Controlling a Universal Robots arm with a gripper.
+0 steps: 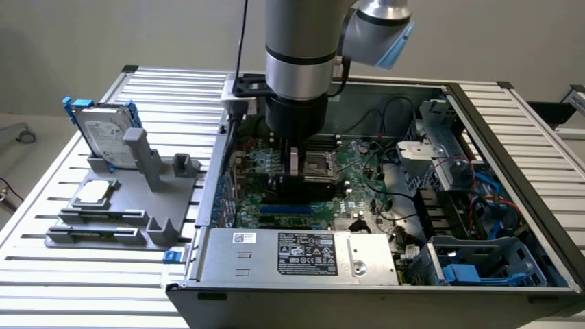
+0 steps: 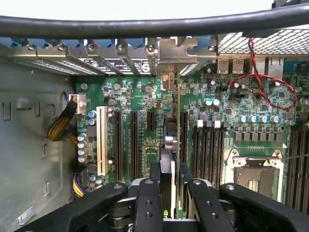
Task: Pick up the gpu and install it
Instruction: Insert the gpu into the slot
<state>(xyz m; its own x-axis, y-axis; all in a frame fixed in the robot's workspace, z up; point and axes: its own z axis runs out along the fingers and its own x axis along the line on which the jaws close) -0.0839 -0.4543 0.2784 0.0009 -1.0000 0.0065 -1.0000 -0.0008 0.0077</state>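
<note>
Hanging low inside the open computer case (image 1: 366, 305), the gripper (image 2: 170, 170) has its fingers (image 2: 154, 179) partly closed, pinching the gpu (image 2: 168, 141) between them. The card stands upright and edge-on over the motherboard's (image 2: 145, 96) black expansion slots (image 2: 133, 145), its far end by the case's rear wall. Seated or not, can't tell.

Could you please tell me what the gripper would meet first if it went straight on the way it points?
The gripper holds the gpu; its leading edge would likely reach the motherboard first, though depth is unclear.
</note>
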